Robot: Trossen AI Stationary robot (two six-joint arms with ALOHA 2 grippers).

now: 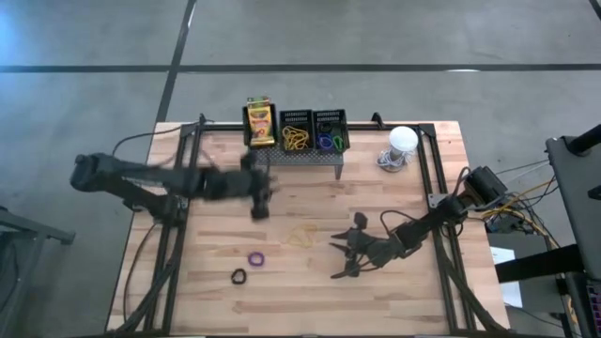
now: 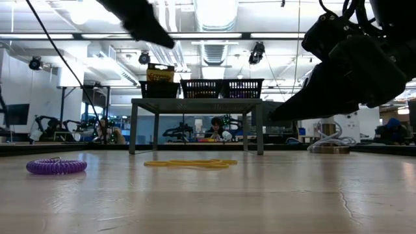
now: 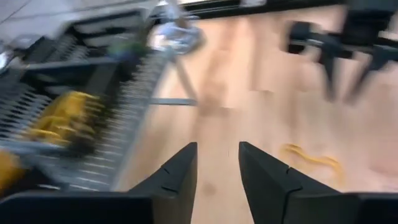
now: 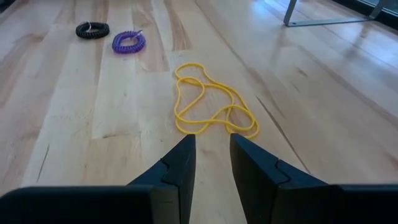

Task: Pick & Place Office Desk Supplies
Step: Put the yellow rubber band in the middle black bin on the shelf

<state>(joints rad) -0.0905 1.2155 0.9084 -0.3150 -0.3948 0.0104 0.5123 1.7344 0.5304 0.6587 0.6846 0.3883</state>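
While left gripper hangs empty, fingers slightly parted, just in front of grey stand, right gripper sits low over tabletop, slightly parted, nothing held, yellow loop just ahead. Purple loop, black loop lie near front-left. Crayon box, mesh bins on stand.

Yellow loop, purple loop, black loop (coiled).
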